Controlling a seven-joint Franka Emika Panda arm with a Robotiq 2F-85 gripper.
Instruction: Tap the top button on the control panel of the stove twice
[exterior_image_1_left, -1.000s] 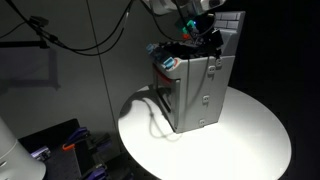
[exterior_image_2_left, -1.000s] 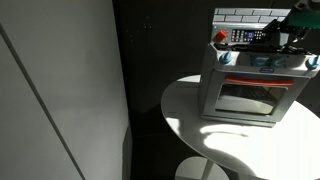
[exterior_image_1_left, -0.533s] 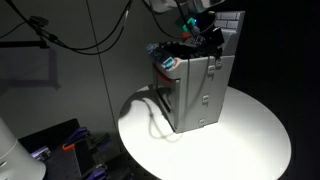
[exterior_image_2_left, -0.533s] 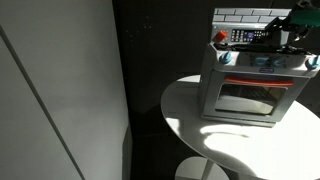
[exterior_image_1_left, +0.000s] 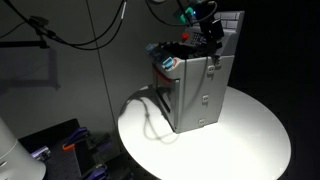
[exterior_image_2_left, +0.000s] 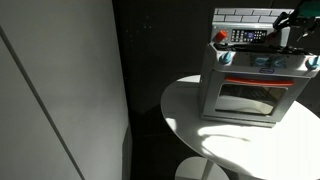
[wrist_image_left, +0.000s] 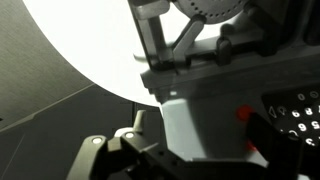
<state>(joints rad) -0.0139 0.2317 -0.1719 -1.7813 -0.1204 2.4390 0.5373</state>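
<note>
The small grey stove (exterior_image_1_left: 196, 92) stands on a round white table (exterior_image_1_left: 250, 130), and it also shows in the other exterior view (exterior_image_2_left: 250, 88). The control panel (exterior_image_1_left: 169, 63) is a dark keypad with white keys on the stove's raised back. My gripper (exterior_image_1_left: 211, 36) hangs just above the dark cooktop near the tiled back wall, and it is seen at the stove's right end in an exterior view (exterior_image_2_left: 291, 30). The wrist view shows dark jaw parts (wrist_image_left: 200, 168) over a pale block with a red mark (wrist_image_left: 243, 113). My fingers are fully open.
The stove has a front door with a handle (exterior_image_2_left: 248, 96) and a pale tiled back wall (exterior_image_2_left: 250, 15). Cables (exterior_image_1_left: 70, 40) hang at the left. A large pale panel (exterior_image_2_left: 60, 90) stands beside the table. The table edge (exterior_image_1_left: 285, 150) drops off close to the stove.
My gripper has risen a little above the cooktop. The stove has not moved.
</note>
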